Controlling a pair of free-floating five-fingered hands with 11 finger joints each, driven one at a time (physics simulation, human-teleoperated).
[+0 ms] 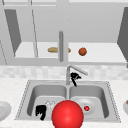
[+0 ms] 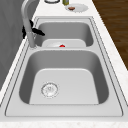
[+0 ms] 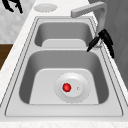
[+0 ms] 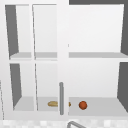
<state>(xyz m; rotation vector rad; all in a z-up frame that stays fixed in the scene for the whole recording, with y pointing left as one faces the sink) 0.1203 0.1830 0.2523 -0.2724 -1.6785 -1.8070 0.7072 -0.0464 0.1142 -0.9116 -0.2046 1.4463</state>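
Right hand [image 1: 75,77] beside faucet [image 1: 68,73]; left hand [image 1: 40,111] before sink [image 1: 110,100].

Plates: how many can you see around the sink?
3: one in the right basin holding a small red ball, one on the left counter, one on the right counter. More may be hidden.

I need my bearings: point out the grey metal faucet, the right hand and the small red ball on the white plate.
grey metal faucet [image 1: 68,73], front view, upright stem.
right hand [image 1: 74,77], front view, palm beside the faucet.
small red ball [image 3: 66,87], right side view, its middle, on the white plate [image 3: 82,93].
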